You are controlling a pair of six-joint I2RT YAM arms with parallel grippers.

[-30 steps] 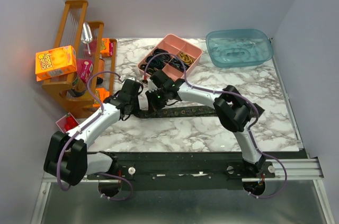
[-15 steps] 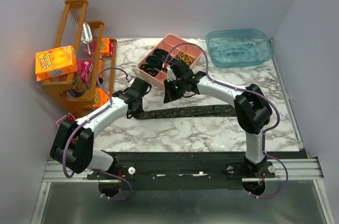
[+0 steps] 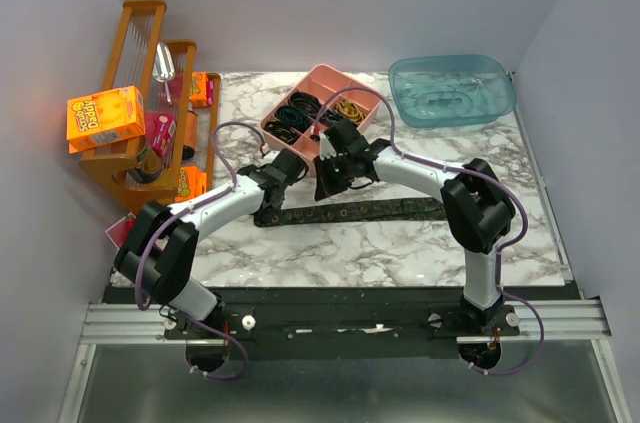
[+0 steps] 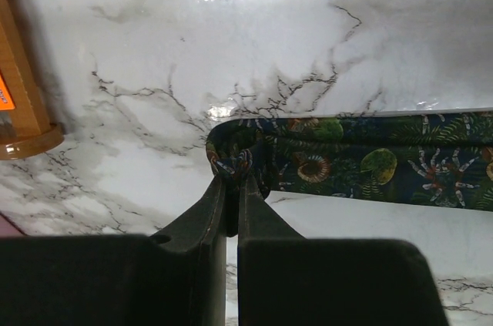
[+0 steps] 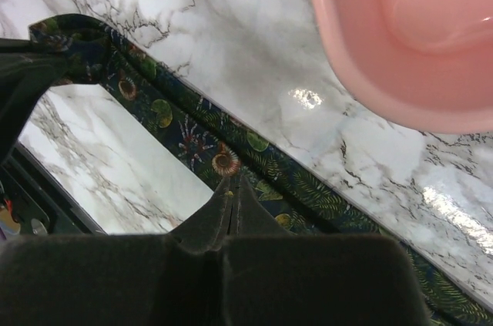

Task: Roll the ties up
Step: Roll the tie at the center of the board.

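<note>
**Q:** Where's the tie point(image 3: 370, 210) seen?

**A:** It's laid flat on the table point(image 3: 400, 253), just in front of the tray point(image 5: 362, 64). Its folded end is pinched by the left gripper point(image 4: 235, 176). The right gripper point(image 5: 233, 179) is held clenched, empty, above it. A rack point(image 3: 145, 5) and a tub point(image 3: 450, 88) are set well apart.

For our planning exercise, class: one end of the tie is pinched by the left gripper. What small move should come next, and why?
Probably turn the left gripper to fold the pinched end over the flat length of the tie: that end is already curled, the rest unrolled.
</note>
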